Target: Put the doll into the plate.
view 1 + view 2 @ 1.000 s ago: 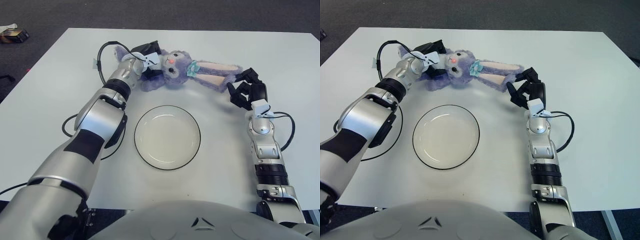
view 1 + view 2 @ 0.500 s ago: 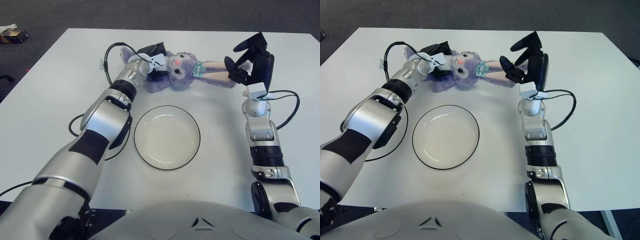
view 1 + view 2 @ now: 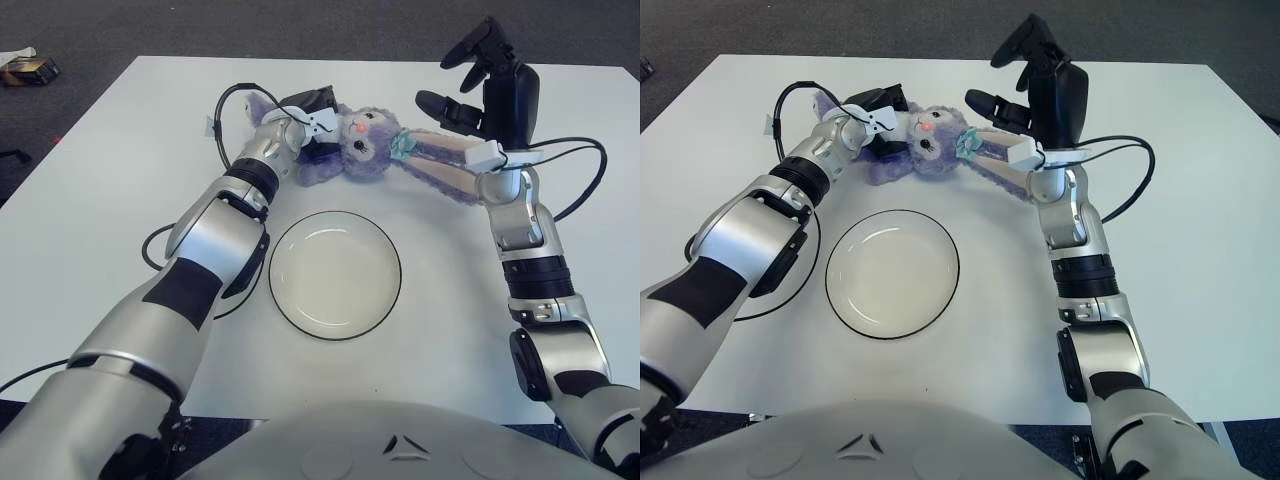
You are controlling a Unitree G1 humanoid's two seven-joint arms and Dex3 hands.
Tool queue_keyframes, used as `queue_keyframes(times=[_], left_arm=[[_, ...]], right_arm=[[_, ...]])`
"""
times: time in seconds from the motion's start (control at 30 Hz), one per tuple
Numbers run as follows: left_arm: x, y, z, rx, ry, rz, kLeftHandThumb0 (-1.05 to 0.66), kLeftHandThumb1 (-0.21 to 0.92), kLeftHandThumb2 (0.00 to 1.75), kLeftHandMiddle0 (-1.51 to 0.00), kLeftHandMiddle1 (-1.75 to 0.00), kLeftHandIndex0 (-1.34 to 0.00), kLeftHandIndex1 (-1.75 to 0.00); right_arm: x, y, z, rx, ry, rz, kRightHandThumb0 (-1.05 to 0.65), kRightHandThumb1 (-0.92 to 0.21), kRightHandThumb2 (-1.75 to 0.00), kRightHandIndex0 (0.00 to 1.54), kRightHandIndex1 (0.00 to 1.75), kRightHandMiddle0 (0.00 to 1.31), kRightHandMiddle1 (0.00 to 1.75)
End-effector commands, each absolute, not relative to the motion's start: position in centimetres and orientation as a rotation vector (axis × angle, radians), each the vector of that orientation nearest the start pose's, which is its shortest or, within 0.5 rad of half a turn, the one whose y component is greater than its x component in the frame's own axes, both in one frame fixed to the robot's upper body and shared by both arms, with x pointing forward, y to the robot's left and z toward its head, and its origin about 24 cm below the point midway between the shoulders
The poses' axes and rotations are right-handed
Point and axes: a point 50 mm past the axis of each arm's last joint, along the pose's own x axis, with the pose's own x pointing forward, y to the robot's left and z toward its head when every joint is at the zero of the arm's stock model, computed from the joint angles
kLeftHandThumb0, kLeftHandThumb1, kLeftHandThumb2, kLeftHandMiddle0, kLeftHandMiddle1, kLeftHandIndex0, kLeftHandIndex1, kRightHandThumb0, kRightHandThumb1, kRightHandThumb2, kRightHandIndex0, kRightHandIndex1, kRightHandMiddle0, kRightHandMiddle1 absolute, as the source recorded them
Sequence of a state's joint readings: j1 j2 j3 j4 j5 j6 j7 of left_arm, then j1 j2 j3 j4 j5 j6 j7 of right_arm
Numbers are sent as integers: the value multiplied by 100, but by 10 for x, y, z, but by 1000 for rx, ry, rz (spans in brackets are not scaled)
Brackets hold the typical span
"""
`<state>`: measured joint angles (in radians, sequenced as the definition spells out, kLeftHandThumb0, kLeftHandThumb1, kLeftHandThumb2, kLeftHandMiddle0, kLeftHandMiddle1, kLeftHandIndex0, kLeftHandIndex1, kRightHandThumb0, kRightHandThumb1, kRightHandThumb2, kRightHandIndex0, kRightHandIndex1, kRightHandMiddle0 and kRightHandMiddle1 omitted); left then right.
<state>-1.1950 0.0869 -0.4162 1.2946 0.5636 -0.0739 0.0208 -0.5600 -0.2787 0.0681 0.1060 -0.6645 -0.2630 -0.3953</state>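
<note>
Doll-bound plate (image 3: 335, 274) sits bare at the near middle of the surface (image 3: 100, 200). Beyond it the doll (image 3: 370, 148) lies flat, left hand (image 3: 305, 118) clamped on its body, right hand (image 3: 478, 85) spread above its ears. Lifting it toward the plate looks next.
</note>
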Motion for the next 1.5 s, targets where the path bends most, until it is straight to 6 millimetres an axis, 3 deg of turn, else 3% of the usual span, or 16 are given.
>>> queue_keyframes(times=[0.0,0.23,0.6,0.63,0.67,0.73,0.77,0.8,0.87,1.0,1.07,1.2,1.47], left_arm=[[404,59,109,1156,40,-440,44,39,122,-55,-175,-67,-175],[403,59,108,1170,56,-439,44,38,122,-55,-175,-66,-175],[403,58,107,1172,58,-439,44,38,122,-55,-175,-66,-175],[403,58,107,1173,58,-440,44,38,122,-55,-175,-66,-175],[403,57,107,1174,58,-440,44,38,122,-55,-175,-66,-175],[403,56,107,1176,59,-441,44,38,122,-55,-175,-66,-175],[402,56,107,1176,59,-442,44,38,122,-55,-175,-66,-175],[402,56,107,1177,58,-442,44,38,122,-55,-175,-66,-175],[402,56,107,1177,58,-442,44,38,122,-55,-175,-66,-175],[402,56,107,1178,58,-442,44,38,123,-56,-175,-67,-175],[402,56,107,1178,58,-442,44,38,123,-56,-175,-67,-175],[402,55,108,1160,55,-437,44,38,123,-56,-175,-67,-175],[403,54,109,1135,53,-438,44,37,123,-56,-175,-67,-175]], right_arm=[[315,-138,212,-800,-917,-269,-36,-92,-30,65,174,44,151],[320,-127,212,-868,-916,-256,-36,-92,-28,65,173,46,149],[329,-123,208,-921,-769,-148,-36,-92,-30,59,165,44,150],[337,-123,203,-970,-659,-63,-36,-92,-30,59,165,44,150],[343,-123,197,-1011,-552,29,-39,-92,-28,53,146,39,137],[349,-125,191,-1047,-421,139,-47,-92,-23,47,72,34,84],[350,-125,190,-1049,-403,156,-49,-92,-21,48,48,34,65],[351,-127,190,-1055,-374,179,-51,-92,-19,48,32,34,53],[353,-128,189,-1061,-340,206,-52,-92,-17,48,17,34,38],[353,-129,190,-1063,-319,222,-54,-92,-16,48,5,34,26],[352,-129,191,-1063,-313,226,-54,-92,-16,48,3,34,25],[359,-135,189,-1075,-103,332,-55,-92,-9,44,1,33,19],[359,-135,190,-1083,-60,346,-55,-92,-2,40,0,31,13]])
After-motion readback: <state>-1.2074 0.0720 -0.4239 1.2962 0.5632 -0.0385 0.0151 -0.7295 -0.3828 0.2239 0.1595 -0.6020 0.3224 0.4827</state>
